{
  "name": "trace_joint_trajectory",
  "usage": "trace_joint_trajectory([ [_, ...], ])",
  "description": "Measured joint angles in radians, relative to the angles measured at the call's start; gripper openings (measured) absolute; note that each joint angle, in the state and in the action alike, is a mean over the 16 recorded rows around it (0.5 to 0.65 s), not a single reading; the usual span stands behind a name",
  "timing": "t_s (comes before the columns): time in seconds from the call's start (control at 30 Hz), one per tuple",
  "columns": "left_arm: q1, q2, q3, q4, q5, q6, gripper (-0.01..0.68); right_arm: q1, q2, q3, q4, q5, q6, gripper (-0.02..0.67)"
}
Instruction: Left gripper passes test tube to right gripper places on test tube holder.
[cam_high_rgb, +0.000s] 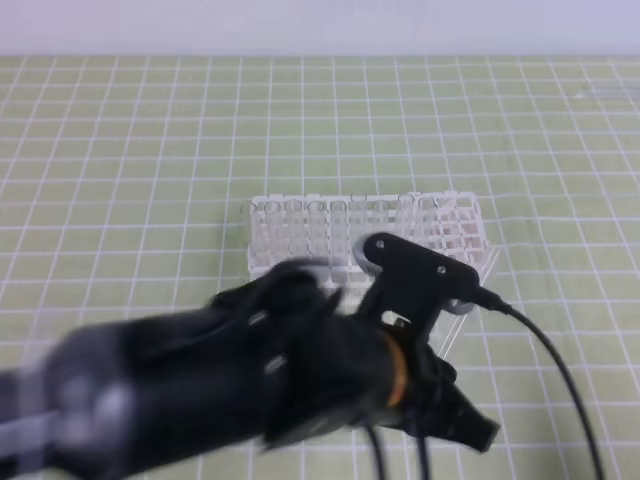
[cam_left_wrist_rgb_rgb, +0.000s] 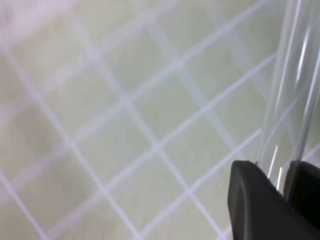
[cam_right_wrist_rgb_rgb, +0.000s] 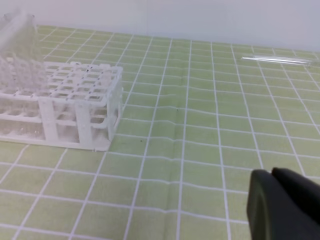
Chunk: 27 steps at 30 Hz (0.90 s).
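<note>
In the left wrist view my left gripper (cam_left_wrist_rgb_rgb: 286, 176) is shut on the test tube (cam_left_wrist_rgb_rgb: 292, 90), a clear tube rising from between the two black fingers (cam_left_wrist_rgb_rgb: 255, 200) over the green grid mat. From above, the left arm with its orange band fills the foreground, and the left gripper (cam_high_rgb: 478, 430) points down-right, in front of the test tube holder (cam_high_rgb: 370, 235). The tube itself barely shows there. My right gripper (cam_right_wrist_rgb_rgb: 273, 176) shows only as black fingers pressed together at the lower right, empty, well right of the test tube holder (cam_right_wrist_rgb_rgb: 75, 100).
A second clear tube (cam_right_wrist_rgb_rgb: 276, 60) lies on the mat far right of the rack. Several clear tubes (cam_right_wrist_rgb_rgb: 20, 35) stand in the rack's left end. The left arm's black cable (cam_high_rgb: 560, 370) trails across the mat to the front right. Green grid mat surrounds the rack.
</note>
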Motion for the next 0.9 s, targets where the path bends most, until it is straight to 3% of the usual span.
trace_joint_trajectory([
  [0.4, -0.007, -0.41, 0.48, 0.235, -0.531, 0.001, 0.004, 0.0, 0.001, 0.0, 0.0, 0.0, 0.0, -0.018],
  [0.6, 0.005, -0.509, 0.603, 0.259, -0.609, 0.001, -0.002, 0.0, 0.001, 0.0, 0.0, 0.0, 0.0, -0.018],
  [0.9, 0.008, -0.528, 0.628, 0.26, -0.582, 0.001, 0.01, 0.0, 0.001, 0.0, 0.0, 0.0, 0.0, -0.018],
])
